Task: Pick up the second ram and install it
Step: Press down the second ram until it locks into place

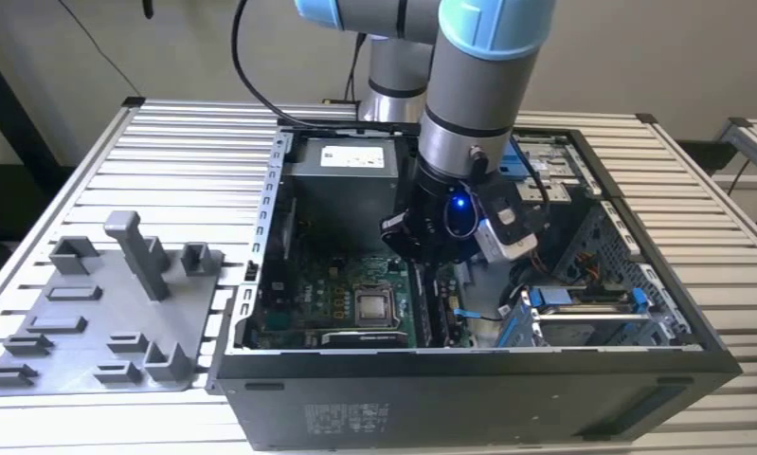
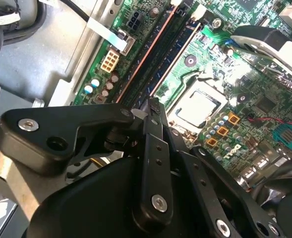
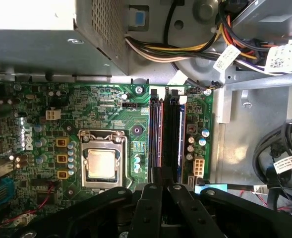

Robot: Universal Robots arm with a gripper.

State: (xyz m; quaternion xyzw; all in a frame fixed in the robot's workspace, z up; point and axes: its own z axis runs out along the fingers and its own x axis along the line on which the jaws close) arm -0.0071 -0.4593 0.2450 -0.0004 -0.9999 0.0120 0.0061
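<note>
My gripper [image 1: 431, 258] reaches down inside the open computer case [image 1: 290, 152], over the memory slots beside the processor [image 3: 105, 163]. In both wrist views its fingers are shut together. Their tip [image 2: 153, 105] stands over the near end of the second ram [image 2: 178, 57], a long thin stick seen edge-on in the slot closest to the processor [image 3: 156, 134]. Whether the tip touches the stick I cannot tell. The neighbouring slots [image 3: 173, 134] run parallel to it.
On the slatted table at the exterior view's left lies the grey holder plate [image 1: 100, 313] with upright posts. Inside the case are the power supply [image 1: 340, 180], bundled cables [image 3: 185, 49] and a blue drive bay [image 1: 581, 308] close to the arm.
</note>
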